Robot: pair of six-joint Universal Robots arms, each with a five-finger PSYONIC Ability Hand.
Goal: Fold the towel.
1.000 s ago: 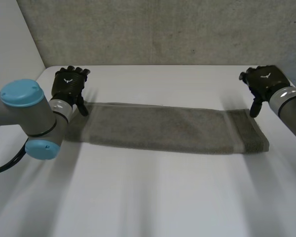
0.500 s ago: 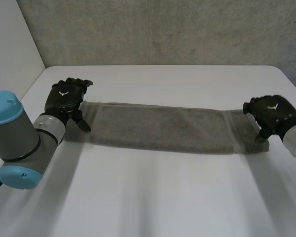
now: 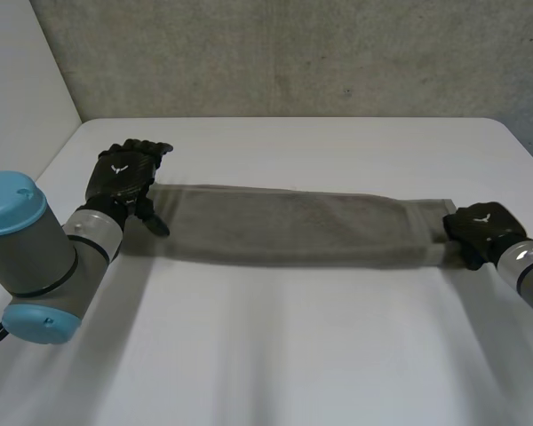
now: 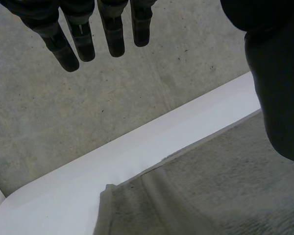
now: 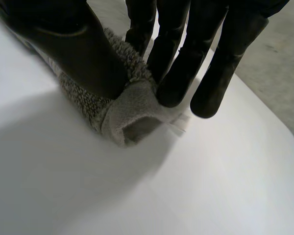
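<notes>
Long grey towel (image 3: 293,229) lying flat across a white table (image 3: 293,355), with a black robot hand at each short end.

The towel is a narrow folded strip running from side to side across the middle of the table. The left arm (image 3: 35,257), grey with light-blue caps, ends in the left hand (image 3: 120,176) at the towel's left end. This hand is released: its fingers (image 4: 112,34) are straight and lifted clear of the cloth, and its thumb (image 4: 279,98) hangs over the towel's edge. The right hand (image 3: 480,226) is at the towel's right end, grasping it, with the bunched cloth pinched between thumb and fingers.
</notes>
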